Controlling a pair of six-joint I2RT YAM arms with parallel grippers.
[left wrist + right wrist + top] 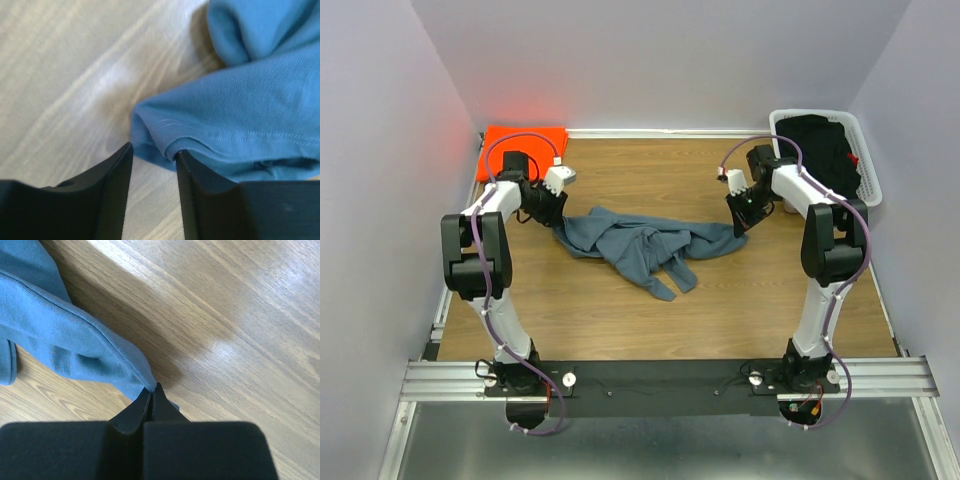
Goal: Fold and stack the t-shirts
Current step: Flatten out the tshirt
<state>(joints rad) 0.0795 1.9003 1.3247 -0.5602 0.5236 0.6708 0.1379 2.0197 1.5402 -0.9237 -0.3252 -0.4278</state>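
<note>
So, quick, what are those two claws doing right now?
Left gripper: open, tips at the blue-grey t-shirt hem.
Right gripper: shut, pinching the same shirt's edge.

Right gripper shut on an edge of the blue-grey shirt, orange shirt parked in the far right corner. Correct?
Not quite. The orange shirt lies in the far left corner, not the far right, as the top external view shows. The right gripper is indeed shut on an edge of the blue-grey shirt.

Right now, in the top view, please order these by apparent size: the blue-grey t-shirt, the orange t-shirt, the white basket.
1-2. blue-grey t-shirt and white basket: too alike to rank.
3. orange t-shirt: clearly smallest, partly behind the left arm.
</note>
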